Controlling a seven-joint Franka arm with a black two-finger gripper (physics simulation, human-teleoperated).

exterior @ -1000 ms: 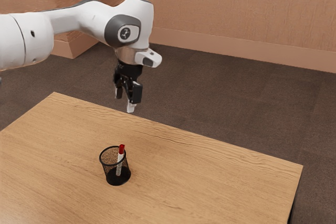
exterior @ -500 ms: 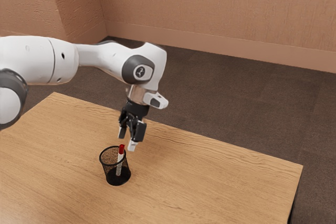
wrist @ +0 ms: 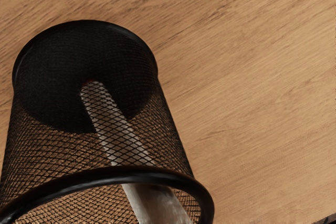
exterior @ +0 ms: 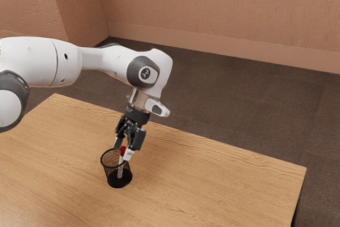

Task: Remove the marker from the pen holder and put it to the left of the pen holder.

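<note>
Red cap (exterior: pixel 123 151) uppermost, the marker (wrist: pixel 113 124) stands inside the black mesh pen holder (exterior: pixel 118 180), its long axis nearly upright and tipped slightly toward the exterior view's right, its lower end down at the holder's base. The gripper (exterior: pixel 122 150) is spread open around the cap, apparently gripping nothing yet. The pen holder rests on the wooden table (exterior: pixel 212 184).

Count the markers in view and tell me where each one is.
1. The white marker with the red upper end stands tilted inside the black mesh pen holder. The see-through mesh reveals no second one.
</note>
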